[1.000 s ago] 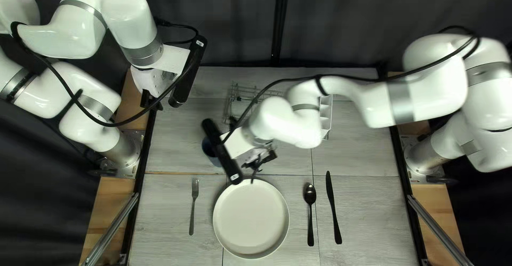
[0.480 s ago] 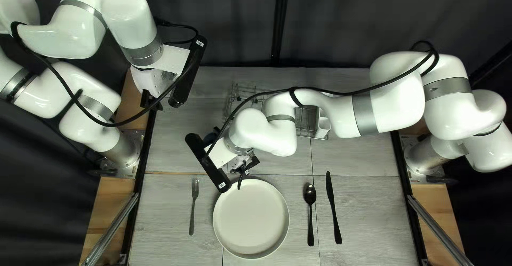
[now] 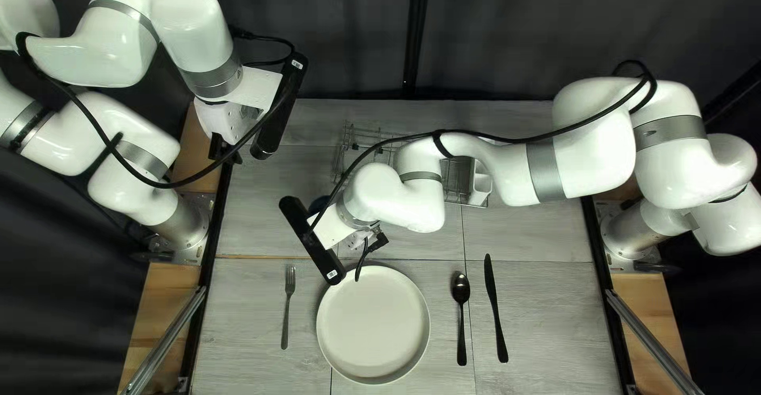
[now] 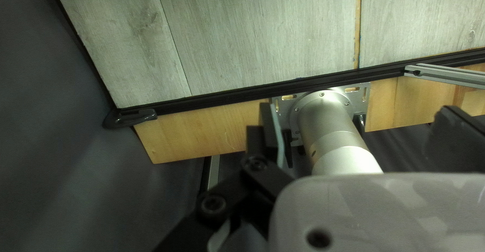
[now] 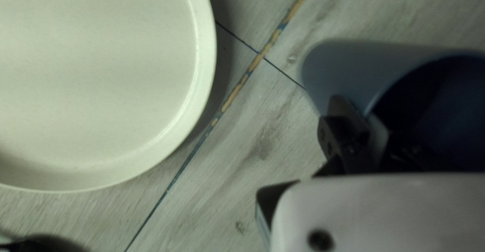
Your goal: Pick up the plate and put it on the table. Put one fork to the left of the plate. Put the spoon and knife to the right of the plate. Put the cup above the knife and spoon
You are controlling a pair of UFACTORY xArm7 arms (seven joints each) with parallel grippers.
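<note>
The right gripper (image 5: 379, 125) is down at the rim of the blue cup (image 5: 343, 62); whether it is wide, narrow or clamped on the wall, I cannot tell. It overlaps the rim's near right side, so the cup's body lies far and left of it. The cup seems to stand upright, its mouth toward the wrist camera, beyond the plate (image 3: 372, 324) and a little left of the plate's middle.

The right arm (image 3: 587, 161) reaches across from the right and is the one to use. The left gripper (image 3: 225, 151) hangs at the far left, well apart, its fingers wide with nothing between them.

Fork (image 3: 287, 308) left of the plate, spoon (image 3: 461, 316) and knife (image 3: 496, 308) right of it, all roughly near to far: those placings look done. What remains, I judge, is the cup: secure the rim, lift straight, carry it right, and lower it just beyond the spoon and knife. The wire rack (image 3: 349, 153) with its white holder (image 3: 481, 185) sits farther back, so a set-down too far could knock it.
</note>
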